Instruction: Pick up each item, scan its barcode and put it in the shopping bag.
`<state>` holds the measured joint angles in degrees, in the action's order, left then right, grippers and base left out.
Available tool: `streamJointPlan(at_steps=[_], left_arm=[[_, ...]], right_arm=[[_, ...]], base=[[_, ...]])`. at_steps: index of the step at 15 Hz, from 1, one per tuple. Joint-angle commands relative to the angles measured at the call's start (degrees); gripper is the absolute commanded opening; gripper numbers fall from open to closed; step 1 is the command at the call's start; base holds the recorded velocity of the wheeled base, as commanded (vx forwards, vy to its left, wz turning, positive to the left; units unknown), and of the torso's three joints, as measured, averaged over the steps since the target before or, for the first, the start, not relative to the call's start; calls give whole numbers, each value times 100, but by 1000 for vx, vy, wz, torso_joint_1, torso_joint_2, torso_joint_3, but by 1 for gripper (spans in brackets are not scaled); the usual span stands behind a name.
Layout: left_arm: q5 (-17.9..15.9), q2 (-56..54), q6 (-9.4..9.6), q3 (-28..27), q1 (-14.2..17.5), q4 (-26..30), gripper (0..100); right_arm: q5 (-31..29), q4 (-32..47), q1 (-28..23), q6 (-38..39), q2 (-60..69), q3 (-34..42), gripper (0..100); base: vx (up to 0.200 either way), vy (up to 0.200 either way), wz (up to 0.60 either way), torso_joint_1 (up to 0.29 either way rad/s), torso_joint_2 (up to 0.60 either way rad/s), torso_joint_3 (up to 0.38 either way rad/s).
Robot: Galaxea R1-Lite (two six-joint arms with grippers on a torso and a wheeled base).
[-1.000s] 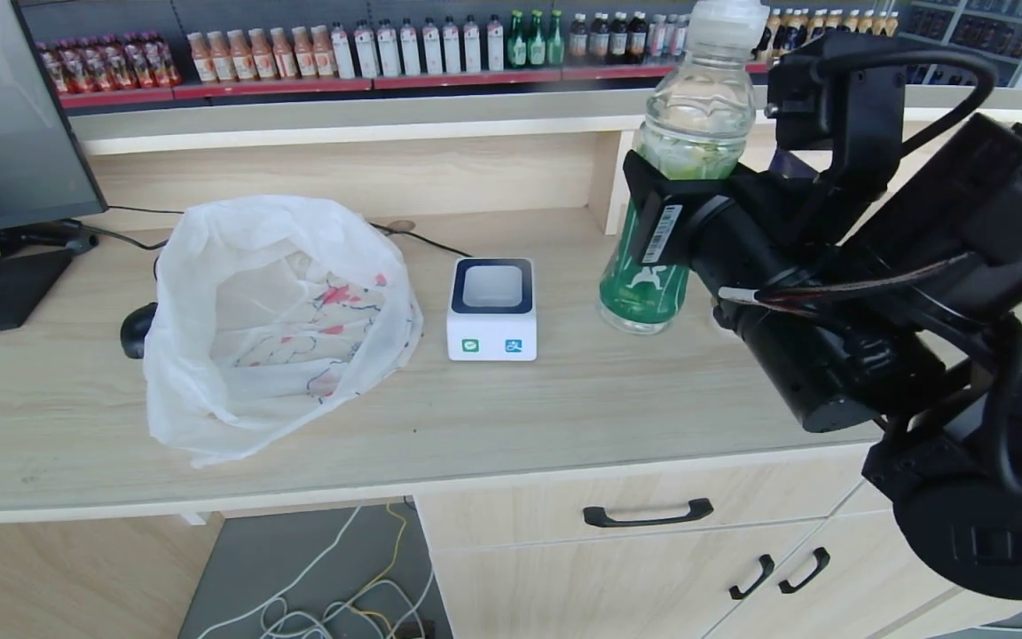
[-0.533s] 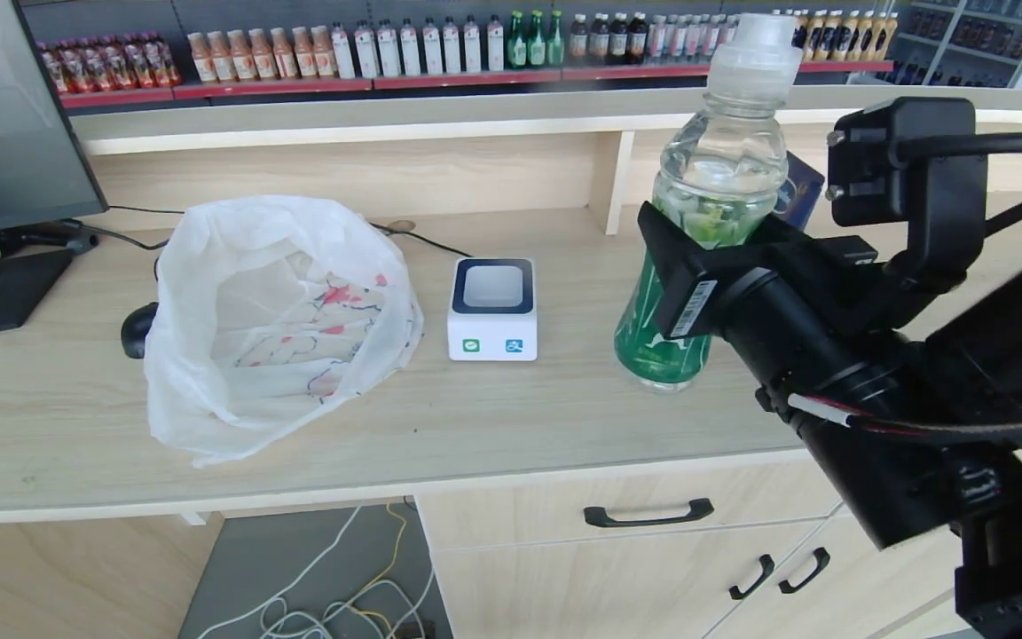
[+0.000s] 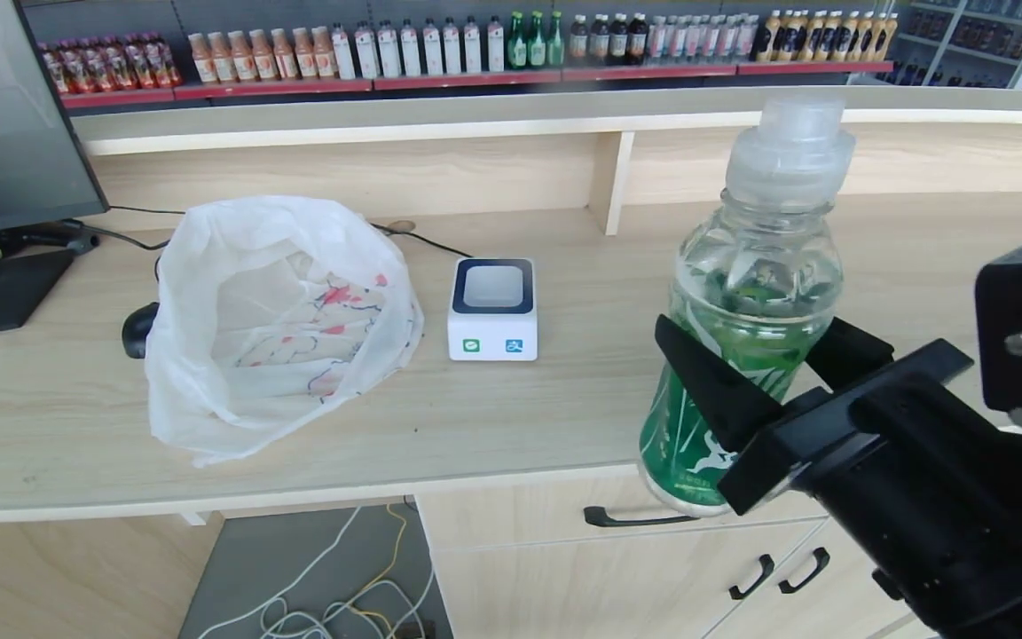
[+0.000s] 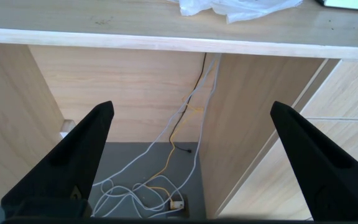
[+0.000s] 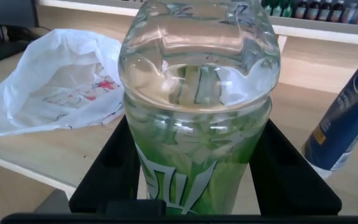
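Pinching the clear plastic bottle with the green label and translucent cap (image 3: 755,266), the right gripper (image 3: 755,355) had one black finger on each side of the body, across the upper part of the label. The bottle stood upright. — K

Where was it relative to the scanner? — R

It was to the robot's right of the white box scanner with the dark-rimmed window (image 3: 492,308), well apart, out by the front edge of the pale wooden counter (image 3: 564,417). It looked lifted clear of the top, though the base was hard to judge. The white crumpled plastic shopping bag (image 3: 271,328) sat open on the scanner's other side. — K

Handling? — R

Liquid reached about the shoulder, so it was probably hefty for its size. The thin wall likely gave under squeeze, and the smooth label film could have slipped in a light grip. The mid-body hold looked right: straight section, load near the fingers. The neck would have been stiffer but tippier. The cap seemed on, so tilting toward the window looked safe. — K

Other arm? — R

Idle: the left gripper (image 4: 191,109) hung at about counter level, jaws spread wide, holding nothing. A dark blue container (image 5: 347,124) stood on the counter near the bottle. — K
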<state>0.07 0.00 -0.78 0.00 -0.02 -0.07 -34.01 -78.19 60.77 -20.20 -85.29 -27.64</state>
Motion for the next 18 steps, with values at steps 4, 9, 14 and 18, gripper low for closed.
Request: streamJointPlan(at_steps=[4, 9, 14, 18], left_arm=[[1, 0, -1, 0, 2, -1, 100], [1, 0, -1, 0, 2, -1, 100], [1, 0, -1, 0, 2, -1, 100], [1, 0, -1, 0, 2, -1, 100]], right_arm=[[0, -3, 444, -142, 214, 320, 0], [9, -3, 761, -854, 267, 487, 0], [70, -3, 1112, -1882, 240, 470, 0], [413, -3, 1262, -2814, 249, 470, 0]], base=[[0, 0, 0, 0, 0, 0], [0, 0, 0, 0, 0, 0], [0, 0, 0, 0, 0, 0], [0, 0, 0, 0, 0, 0]])
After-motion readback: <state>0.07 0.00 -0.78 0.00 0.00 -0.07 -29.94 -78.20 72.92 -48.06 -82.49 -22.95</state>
